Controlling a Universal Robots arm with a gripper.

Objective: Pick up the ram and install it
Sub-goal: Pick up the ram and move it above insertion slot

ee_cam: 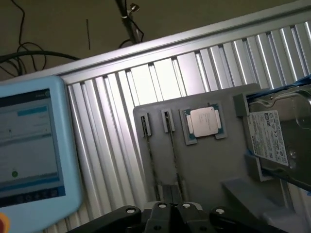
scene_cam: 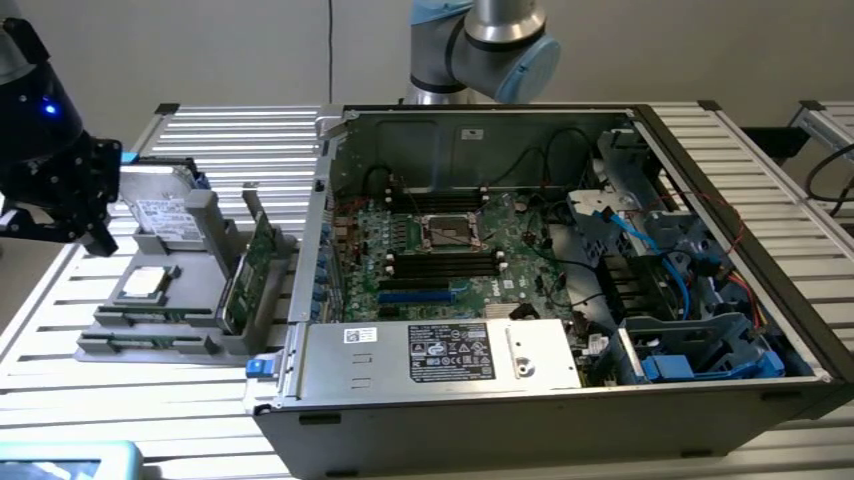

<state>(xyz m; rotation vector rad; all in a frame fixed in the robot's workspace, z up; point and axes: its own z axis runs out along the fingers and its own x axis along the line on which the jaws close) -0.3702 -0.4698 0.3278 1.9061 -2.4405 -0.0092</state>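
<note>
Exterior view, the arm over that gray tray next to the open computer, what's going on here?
The robot arm's hand hangs shut over the gray tray beside the open computer case, holding nothing that shows. Two ram sticks stand on edge in the tray's slots, next to a processor and a hard drive.

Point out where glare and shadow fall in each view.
Exterior view: light glares off the slatted table at the exterior view's left, while the inside of the computer case lies in shade. Wrist view: the slatted table next to the grey tray is washed bright, the processor shines on its metal lid, and the tablet screen glows pale.
</note>
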